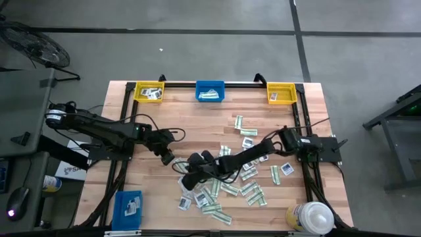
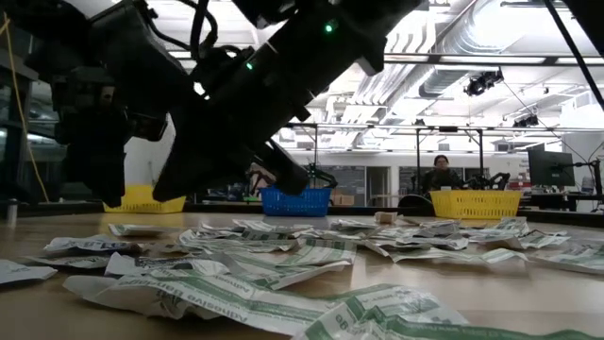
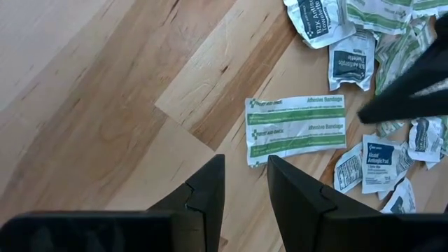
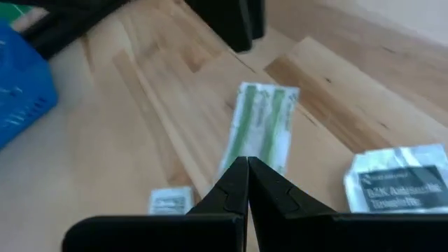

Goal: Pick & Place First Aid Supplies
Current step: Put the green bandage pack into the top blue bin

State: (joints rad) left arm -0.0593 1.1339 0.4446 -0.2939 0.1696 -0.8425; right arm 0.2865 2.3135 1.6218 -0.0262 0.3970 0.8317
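The first aid supplies [image 1: 243, 181] lie scattered over the middle and near right of the wooden table: small white square packets and green-and-white strips, all flat on the wood. One green-and-white strip packet [image 3: 297, 129] lies apart, at the pile's left edge. My left gripper [image 3: 245, 178] hovers open just left of it, nothing between its fingers. My right gripper [image 4: 246, 164] reaches across from the right, shut, with its tips at that strip's [image 4: 262, 126] near end. In the high view the left gripper [image 1: 168, 158] and right gripper [image 1: 186, 179] stand close together. My right gripper's shut fingertips [image 4: 238, 175] slant down from the table's right onto the end [image 4: 252, 157] of the green-and-white strip, which lies flat on the wood. Whether they touch it I cannot tell.
Two yellow bins [image 1: 149, 92] [image 1: 281, 93] and a blue bin [image 1: 210, 92] line the far edge. Another blue bin [image 1: 128, 205] holding packets sits at the near left. A white-capped bottle [image 1: 312, 217] stands at the near right corner. Bare wood lies at the far left.
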